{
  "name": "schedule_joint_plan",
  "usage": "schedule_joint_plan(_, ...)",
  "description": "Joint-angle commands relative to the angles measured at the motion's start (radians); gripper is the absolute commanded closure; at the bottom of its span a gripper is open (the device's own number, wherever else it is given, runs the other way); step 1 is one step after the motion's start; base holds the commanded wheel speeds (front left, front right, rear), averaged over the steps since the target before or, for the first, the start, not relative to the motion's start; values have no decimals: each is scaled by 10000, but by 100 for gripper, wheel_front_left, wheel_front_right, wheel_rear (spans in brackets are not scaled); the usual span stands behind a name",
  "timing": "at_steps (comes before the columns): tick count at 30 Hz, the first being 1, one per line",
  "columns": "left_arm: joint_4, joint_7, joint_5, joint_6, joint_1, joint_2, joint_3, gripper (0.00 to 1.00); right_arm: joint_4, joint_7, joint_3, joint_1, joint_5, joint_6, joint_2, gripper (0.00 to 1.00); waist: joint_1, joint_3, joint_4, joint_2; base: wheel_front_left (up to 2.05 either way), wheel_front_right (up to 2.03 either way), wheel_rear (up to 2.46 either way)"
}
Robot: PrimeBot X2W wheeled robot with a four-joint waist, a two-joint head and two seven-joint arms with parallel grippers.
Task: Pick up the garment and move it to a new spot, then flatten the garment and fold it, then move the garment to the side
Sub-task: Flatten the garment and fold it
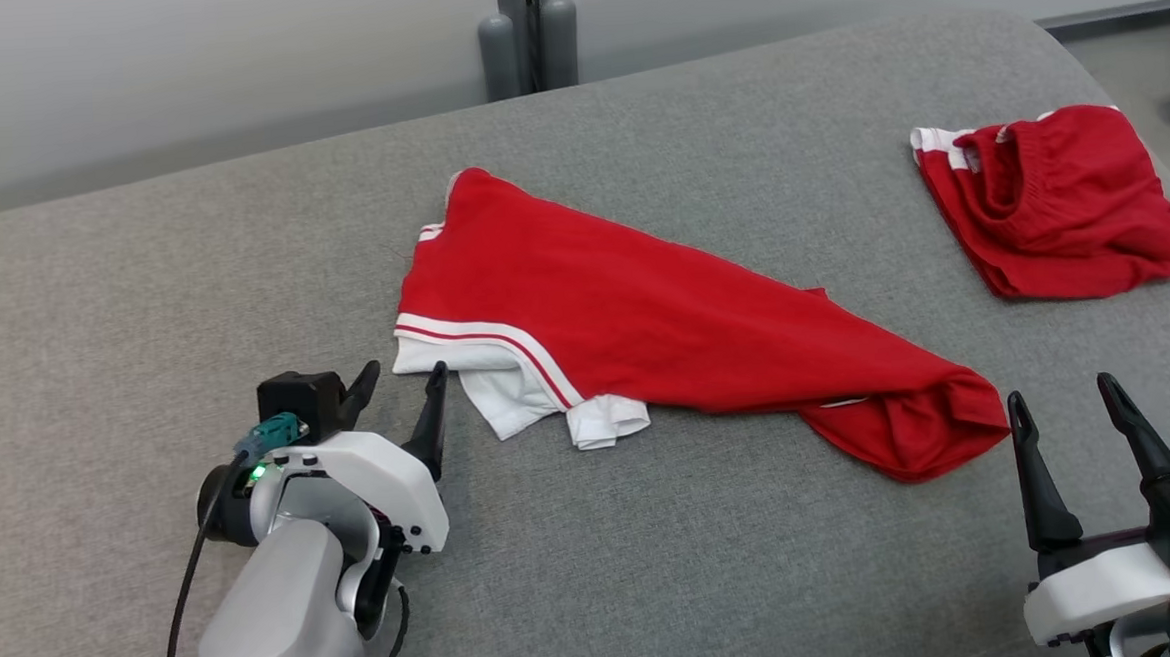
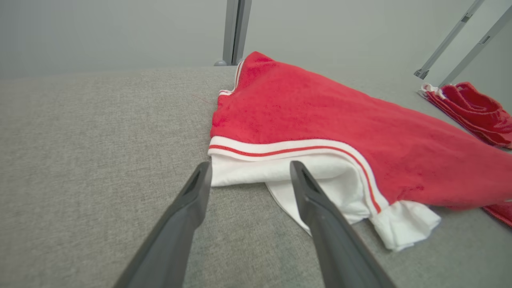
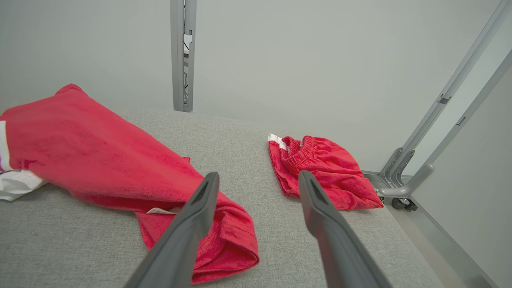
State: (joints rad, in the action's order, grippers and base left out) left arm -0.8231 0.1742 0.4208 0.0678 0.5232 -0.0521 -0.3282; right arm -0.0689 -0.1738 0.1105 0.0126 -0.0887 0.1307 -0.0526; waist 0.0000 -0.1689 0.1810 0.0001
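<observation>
- The garment (image 1: 644, 315), a red top with white sleeves and red-and-white trim, lies rumpled and partly doubled over itself near the middle of the grey padded surface (image 1: 144, 322). It runs on a diagonal from far left to near right.
- Left gripper (image 1: 405, 368): fingers spread apart, nothing between them. It sits low over the surface at the garment's white sleeve end, just beside the cloth. In the left wrist view one fingertip overlaps the white edge; whether it touches cannot be told.
- Right gripper (image 1: 1062, 389): fingers spread apart, nothing held. It stands just beside the bunched red hem at the garment's near-right end. In the right wrist view one finger crosses in front of that hem; contact cannot be confirmed.
- The garment lies between the two grippers, one at each end.
- A pair of red shorts (image 1: 1059, 203), folded with the elastic waistband showing, lies well apart at the surface's far right, near its edge.
</observation>
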Motion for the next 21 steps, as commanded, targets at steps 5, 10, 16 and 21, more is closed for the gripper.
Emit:
schedule_joint_plan(5, -1308, -14, 126, -58, 940, -261, 181, 0, -425, -339, 26, 460, 83, 1, -17, 0, 0, -706, 677, -1, 0, 0, 0)
schedule_joint_plan(10, -2067, 235, 75, 31, 1383, -391, 138, 0, -790, -532, 73, 702, 78, 2, -11, 0, 0, -896, 852, -1, 0, 0, 0)
schedule_joint_plan(16, -2629, 380, -11, 162, 1656, -376, -60, 53, -1051, -673, 72, 875, 91, 1, -5, 0, 0, -959, 935, -1, 0, 0, 0)
schedule_joint_plan(21, -3000, 545, -165, 246, 1878, -307, -321, 100, -1255, -765, 36, 1033, 142, 2, 0, 0, 0, -943, 943, -1, 0, 0, 0)
